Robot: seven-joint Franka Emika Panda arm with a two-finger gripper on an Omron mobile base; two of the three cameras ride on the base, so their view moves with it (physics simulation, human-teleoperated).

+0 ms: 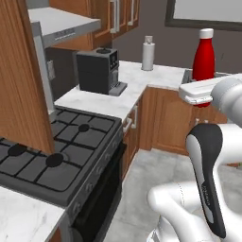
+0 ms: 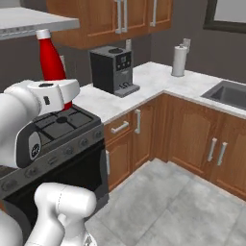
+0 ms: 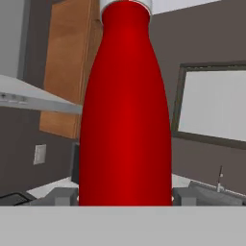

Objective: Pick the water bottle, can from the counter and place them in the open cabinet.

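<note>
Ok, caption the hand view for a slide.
Red water bottle upright, clamped between the gripper fingers, range hood and framed window behind.

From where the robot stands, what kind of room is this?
A home kitchen, rendered: a black gas stove with dark grates, a black coffee machine on the white marble worktop, and a steel sink set among brown wooden cabinets.
</note>
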